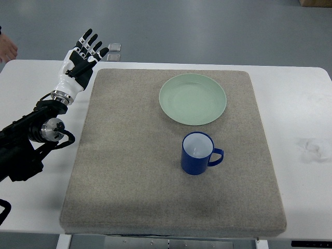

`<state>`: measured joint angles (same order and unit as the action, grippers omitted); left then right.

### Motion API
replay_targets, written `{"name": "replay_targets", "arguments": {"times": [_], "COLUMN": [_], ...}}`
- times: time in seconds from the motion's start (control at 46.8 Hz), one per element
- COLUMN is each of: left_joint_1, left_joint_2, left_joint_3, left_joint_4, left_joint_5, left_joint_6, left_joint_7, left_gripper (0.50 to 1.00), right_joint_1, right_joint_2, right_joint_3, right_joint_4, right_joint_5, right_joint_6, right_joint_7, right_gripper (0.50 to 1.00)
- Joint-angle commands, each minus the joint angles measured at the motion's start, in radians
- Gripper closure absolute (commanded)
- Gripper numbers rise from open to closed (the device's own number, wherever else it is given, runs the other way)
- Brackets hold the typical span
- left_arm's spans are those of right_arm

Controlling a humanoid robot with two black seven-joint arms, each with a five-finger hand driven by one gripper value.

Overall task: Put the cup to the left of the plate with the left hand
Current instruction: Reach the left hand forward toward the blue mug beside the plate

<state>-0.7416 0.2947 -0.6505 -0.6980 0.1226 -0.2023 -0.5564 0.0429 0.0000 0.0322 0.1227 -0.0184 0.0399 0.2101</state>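
Fingers of the left robot hand [82, 54] were spread wide, holding nothing. Blue cup [197, 153] stood below the green plate [192, 99]. Next, it needed to reach over and grab it.

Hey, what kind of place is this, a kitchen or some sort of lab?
Probably a robot test lab, not a kitchen. A white table stands on a bare grey floor, a grey mat on it holds only a green plate and a blue cup, and a robot's left hand hovers, open.
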Motion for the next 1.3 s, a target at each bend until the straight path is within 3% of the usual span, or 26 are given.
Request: {"name": "replay_targets", "arguments": {"times": [0.0, 0.278, 0.662, 0.918, 1.281], "left_joint_1": [-0.001, 0.002, 0.004, -0.007, 0.001], "left_joint_2": [0.000, 0.003, 0.069, 0.139, 0.238], "left_joint_3": [0.000, 0.003, 0.178, 0.268, 0.316], "left_joint_4": [0.000, -0.002, -0.182, -0.301, -0.426], "left_joint_5": [0.002, 0.009, 0.181, 0.224, 0.456], "left_joint_6": [0.000, 0.006, -0.014, -0.115, -0.190], "left_joint_7": [0.000, 0.001, 0.015, 0.016, 0.013], "left_gripper": [0.504, 0.504, 0.506, 0.506, 0.506], "right_joint_1": [0.000, 0.000, 0.000, 0.000, 0.000], "right_joint_2": [0.000, 0.000, 0.000, 0.000, 0.000], "right_joint_3": [0.000, 0.000, 0.000, 0.000, 0.000], "right_joint_4": [0.000, 0.000, 0.000, 0.000, 0.000], "right_joint_5": [0.000, 0.000, 0.000, 0.000, 0.000], "right_joint_6": [0.000, 0.000, 0.000, 0.000, 0.000], "right_joint_7": [0.000, 0.000, 0.000, 0.000, 0.000], "right_gripper": [0.568, 0.568, 0.568, 0.568, 0.568]}}
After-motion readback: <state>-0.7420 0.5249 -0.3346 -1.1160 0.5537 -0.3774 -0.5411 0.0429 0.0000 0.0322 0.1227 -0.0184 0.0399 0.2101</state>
